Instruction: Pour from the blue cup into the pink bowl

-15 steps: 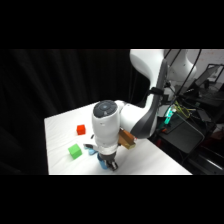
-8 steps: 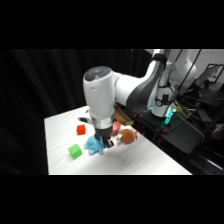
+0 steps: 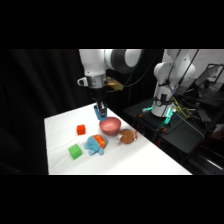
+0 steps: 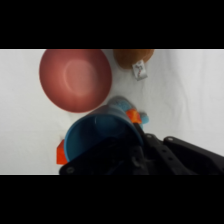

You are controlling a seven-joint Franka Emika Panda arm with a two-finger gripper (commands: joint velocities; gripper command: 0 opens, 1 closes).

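My gripper (image 3: pixel 100 108) hangs in the air, shut on the blue cup (image 3: pixel 97 112). The cup sits just above the far left rim of the pink bowl (image 3: pixel 110 126), well clear of the table. In the wrist view the blue cup (image 4: pixel 97 136) fills the lower middle with its open mouth facing the camera. There the pink bowl (image 4: pixel 75 79) lies beyond it at the upper left, and its inside looks bare. The fingers are hidden behind the cup and the dark linkage.
A brown round object (image 3: pixel 128 136) lies right of the bowl, with a white tag (image 4: pixel 140 69) on it. In front of the bowl lies a light-blue plush toy (image 3: pixel 95 144). A green cube (image 3: pixel 75 151) and a red cube (image 3: pixel 81 130) stand to the left.
The arm has risen from low over the table's front and moved back toward the bowl, carrying the blue cup up with it.
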